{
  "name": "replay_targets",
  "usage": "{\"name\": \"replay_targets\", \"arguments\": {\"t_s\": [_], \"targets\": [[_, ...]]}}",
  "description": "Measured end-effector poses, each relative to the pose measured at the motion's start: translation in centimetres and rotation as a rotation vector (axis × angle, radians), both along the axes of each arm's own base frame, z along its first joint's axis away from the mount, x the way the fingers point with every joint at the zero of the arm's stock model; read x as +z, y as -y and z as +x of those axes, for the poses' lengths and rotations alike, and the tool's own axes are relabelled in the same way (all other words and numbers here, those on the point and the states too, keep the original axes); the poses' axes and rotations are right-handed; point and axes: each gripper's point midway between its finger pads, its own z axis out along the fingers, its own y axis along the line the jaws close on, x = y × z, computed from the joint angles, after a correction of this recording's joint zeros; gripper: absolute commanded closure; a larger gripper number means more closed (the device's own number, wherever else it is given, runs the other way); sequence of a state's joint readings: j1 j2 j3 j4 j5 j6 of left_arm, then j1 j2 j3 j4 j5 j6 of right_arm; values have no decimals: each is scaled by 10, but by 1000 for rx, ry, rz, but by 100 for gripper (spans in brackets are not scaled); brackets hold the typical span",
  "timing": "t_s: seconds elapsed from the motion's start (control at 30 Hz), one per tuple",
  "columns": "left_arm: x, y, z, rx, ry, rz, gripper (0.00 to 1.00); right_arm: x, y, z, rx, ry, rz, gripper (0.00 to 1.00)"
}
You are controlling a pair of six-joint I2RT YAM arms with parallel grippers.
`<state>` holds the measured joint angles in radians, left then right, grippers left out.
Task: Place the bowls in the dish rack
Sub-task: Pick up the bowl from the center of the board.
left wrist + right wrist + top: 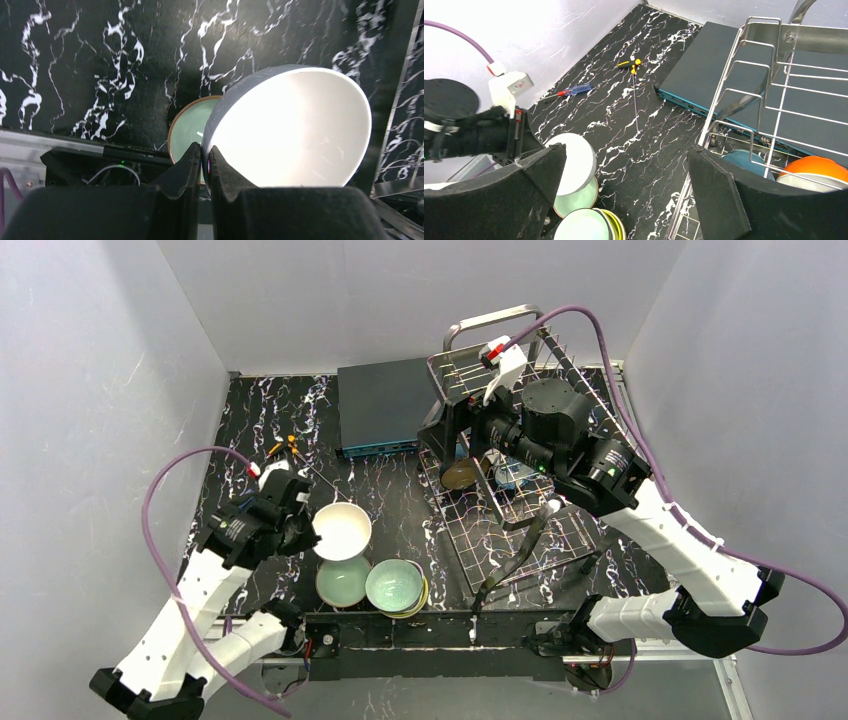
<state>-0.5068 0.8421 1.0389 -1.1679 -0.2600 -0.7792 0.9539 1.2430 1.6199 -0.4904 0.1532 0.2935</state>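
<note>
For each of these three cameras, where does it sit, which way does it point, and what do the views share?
Top external: above and behind the bases, looking down on the table; left arm and right arm show.
Left wrist: on the left arm, looking along the left gripper, shut on the white bowl; both fingers show.
Right wrist: over the dish rack, looking across toward the left arm; the open right gripper frames it.
Shared: the white bowl appears in all three.
</note>
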Motion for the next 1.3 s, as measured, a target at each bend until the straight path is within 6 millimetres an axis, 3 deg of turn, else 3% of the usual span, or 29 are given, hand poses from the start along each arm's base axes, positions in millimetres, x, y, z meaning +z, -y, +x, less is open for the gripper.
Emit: {"name": "replay_targets", "arguments": {"t_s": [0.37,0.53,0.7,0.87,1.17,1.3], "targets": [[83,5,37,-47,422,-100,100,2,-7,-6,42,-21,28,1],[135,20,67,-86,616,-153,100,-2,-21,-13,99,-73,51,1],[178,44,99,-139,704,-190,100,-12,-41,-15,158,-129,62,1],[188,64,120,-177,723,-215,100,-27,-57,-20,212,-190,55,1],[196,76,122,-227,748,-252,100,-61,-82,-8,220,-289,8,1],[201,81,118,-262,767,-278,100,-66,-87,-4,222,-314,9,10]]}}
